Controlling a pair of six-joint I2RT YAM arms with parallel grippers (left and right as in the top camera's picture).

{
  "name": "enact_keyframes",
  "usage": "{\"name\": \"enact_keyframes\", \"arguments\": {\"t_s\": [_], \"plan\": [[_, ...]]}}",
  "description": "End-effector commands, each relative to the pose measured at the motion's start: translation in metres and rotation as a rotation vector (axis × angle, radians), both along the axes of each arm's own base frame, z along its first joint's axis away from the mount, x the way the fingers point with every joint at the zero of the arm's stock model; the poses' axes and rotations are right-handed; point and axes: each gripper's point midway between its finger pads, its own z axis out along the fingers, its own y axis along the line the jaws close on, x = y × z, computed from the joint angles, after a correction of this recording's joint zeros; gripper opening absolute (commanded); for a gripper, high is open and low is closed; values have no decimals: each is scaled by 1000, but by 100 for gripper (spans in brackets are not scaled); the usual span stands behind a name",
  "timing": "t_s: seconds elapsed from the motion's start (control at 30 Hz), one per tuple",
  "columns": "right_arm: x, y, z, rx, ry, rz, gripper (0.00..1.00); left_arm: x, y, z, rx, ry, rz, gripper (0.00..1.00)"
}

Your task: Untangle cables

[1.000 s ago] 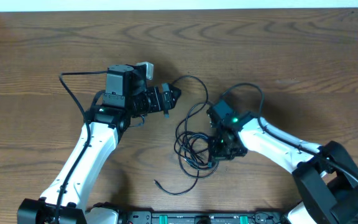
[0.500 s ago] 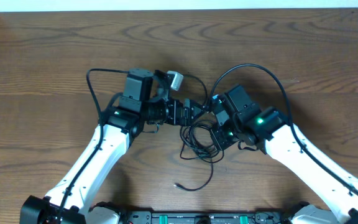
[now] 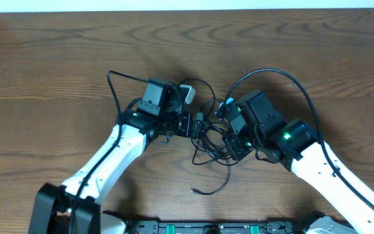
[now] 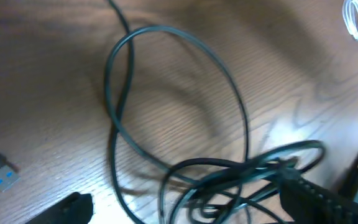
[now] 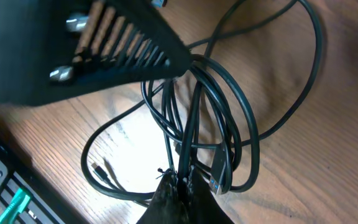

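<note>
Black cables (image 3: 208, 148) and one white cable (image 4: 355, 18) on a brown wood-grained table (image 3: 57, 78).

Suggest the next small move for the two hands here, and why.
Probably close the left hand on the strands lying between its open jaws. The right hand is pinched shut on at most one thin strand of the black cables, and both hands sit at the same tangle, so a second grip seems needed before anything can be pulled apart. Which strand the left would catch is unclear.
</note>
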Motion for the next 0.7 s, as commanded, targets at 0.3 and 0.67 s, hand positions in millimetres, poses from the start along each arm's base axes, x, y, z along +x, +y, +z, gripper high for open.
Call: {"name": "enact_keyframes", "arguments": {"t_s": [0.3, 0.67], "plan": [[-4, 23, 21, 148, 10, 69, 1, -15, -23, -16, 54, -53, -188, 96], [-9, 26, 31, 261, 85, 86, 1, -13, -20, -41, 200, -106, -177, 11]]}}
